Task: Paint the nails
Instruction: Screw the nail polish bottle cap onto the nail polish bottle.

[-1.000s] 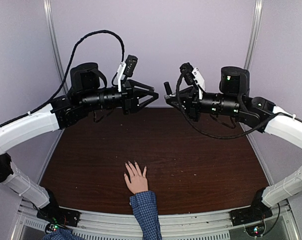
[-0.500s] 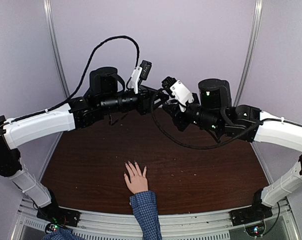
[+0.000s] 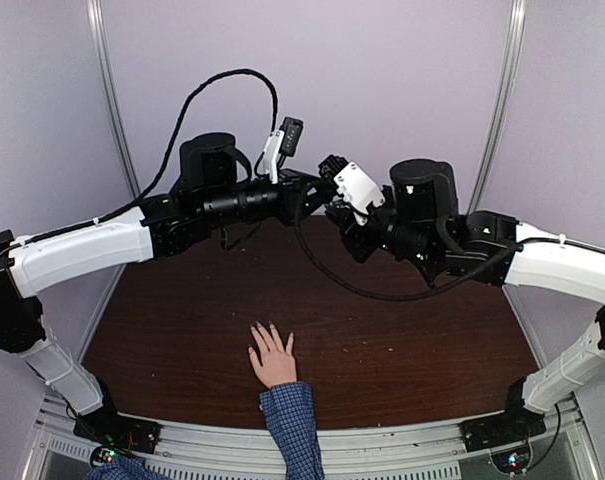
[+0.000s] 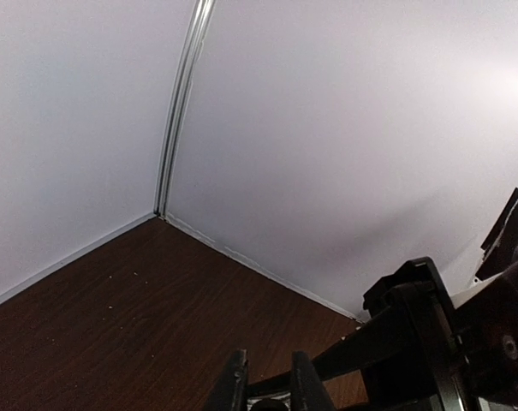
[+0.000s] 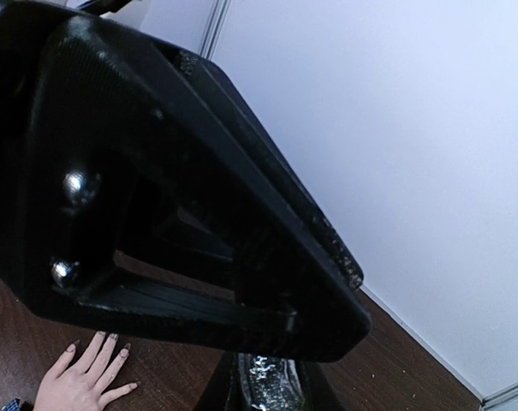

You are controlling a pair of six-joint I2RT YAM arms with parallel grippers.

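Observation:
A light-skinned hand (image 3: 273, 362) with a blue checked cuff lies flat at the table's near edge, fingers spread. Its nails (image 3: 271, 328) are tiny in the top view; the right wrist view shows the nails (image 5: 101, 336) dark-tinted. High over the table's far middle the two grippers meet. My right gripper (image 3: 334, 205) is shut on a small dark glittery polish bottle (image 5: 274, 381), seen between its fingers (image 5: 216, 396). My left gripper (image 3: 320, 193) is shut on the bottle's black cap (image 4: 270, 404), with its fingers (image 4: 234, 385) narrow around it. Both are far above the hand.
The brown table (image 3: 182, 330) ends at pale walls on three sides, with a metal corner post (image 4: 180, 103) at the back left. A black cable (image 3: 197, 95) loops above the left arm. The left gripper's black body (image 5: 156, 188) fills most of the right wrist view.
Both arms swung inward until the grippers met over the far middle. The left gripper, open a second ago, has shut on the cap. The hand has not moved.

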